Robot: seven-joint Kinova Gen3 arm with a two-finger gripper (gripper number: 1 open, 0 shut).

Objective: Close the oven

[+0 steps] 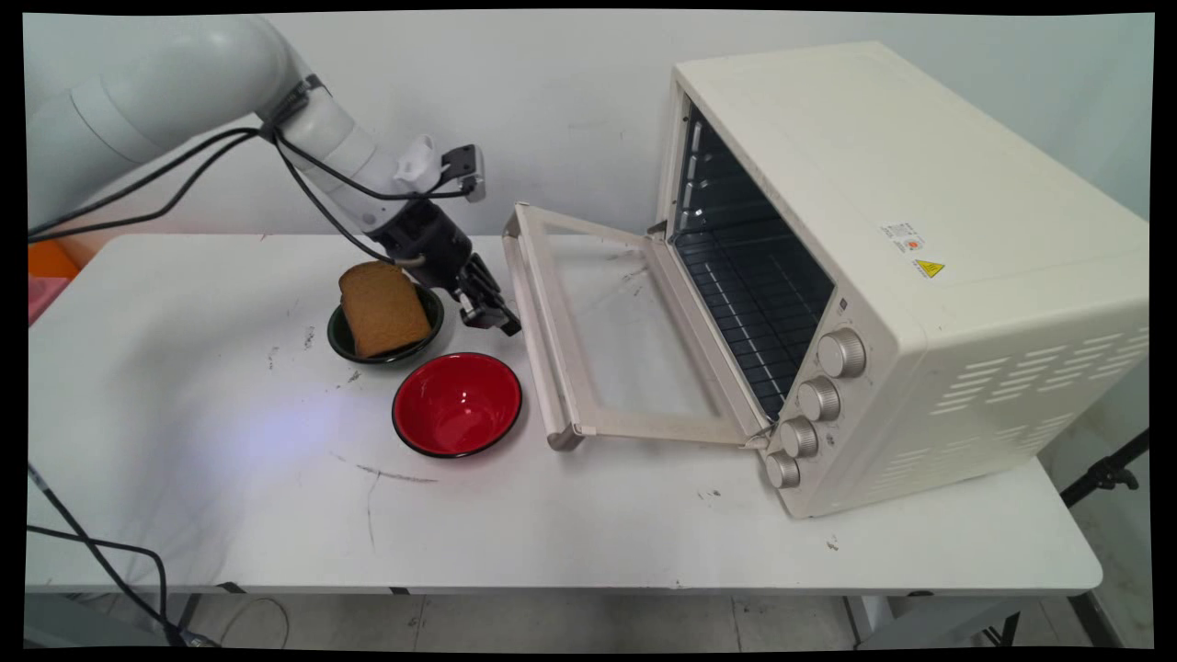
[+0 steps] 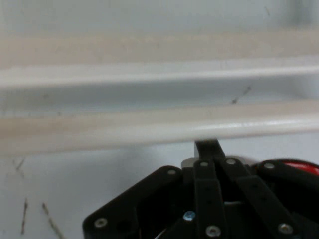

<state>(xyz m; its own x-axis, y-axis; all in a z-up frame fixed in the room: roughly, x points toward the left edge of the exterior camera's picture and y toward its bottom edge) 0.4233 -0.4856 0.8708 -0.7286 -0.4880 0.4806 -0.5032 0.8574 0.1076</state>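
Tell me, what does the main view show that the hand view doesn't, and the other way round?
Only the main view shows the whole oven with its four knobs, the bread in a dark bowl, and the white arm. Only the hand view shows the gripper's black linkage up close, fingers together just short of the door handle. Both show the gripper, the open oven door, the white table and the red bowl, a mere sliver in the hand view.

Pincer (image 2: pixel 208 145) fingers pressed together, tip just beside cream oven-door handle bar (image 2: pixel 149 127) running across view. Red bowl (image 2: pixel 299 167) edge peeks at right. Scuffed white table (image 2: pixel 60 194) below.
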